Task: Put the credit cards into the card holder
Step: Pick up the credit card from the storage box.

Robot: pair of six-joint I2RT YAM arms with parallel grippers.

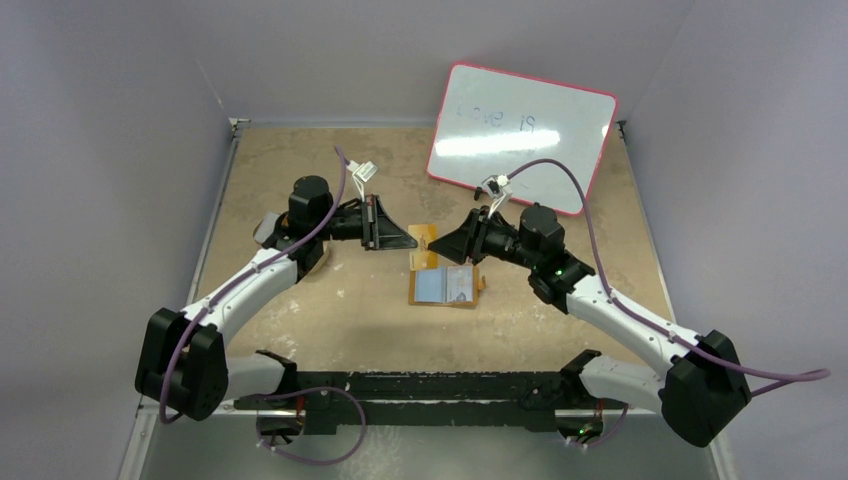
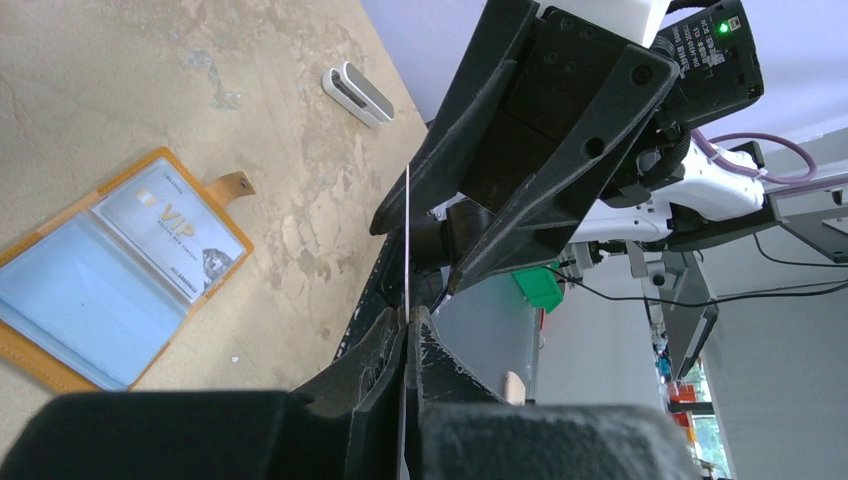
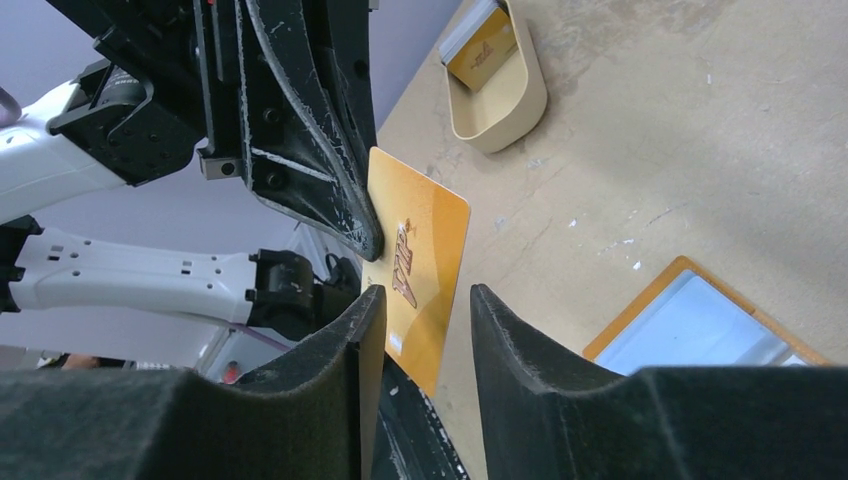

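Observation:
The card holder lies open on the table, with a whitish VIP card in one of its pockets. It also shows in the left wrist view and the right wrist view. My left gripper is shut on an orange-gold VIP credit card and holds it upright above the table, just behind the holder. In the left wrist view the card shows edge-on. My right gripper is open, its jaws on either side of the card's free end, not closed on it.
A beige shallow tray with more cards in it stands on the table beyond the left arm. A white clip lies on the table. A whiteboard leans at the back right.

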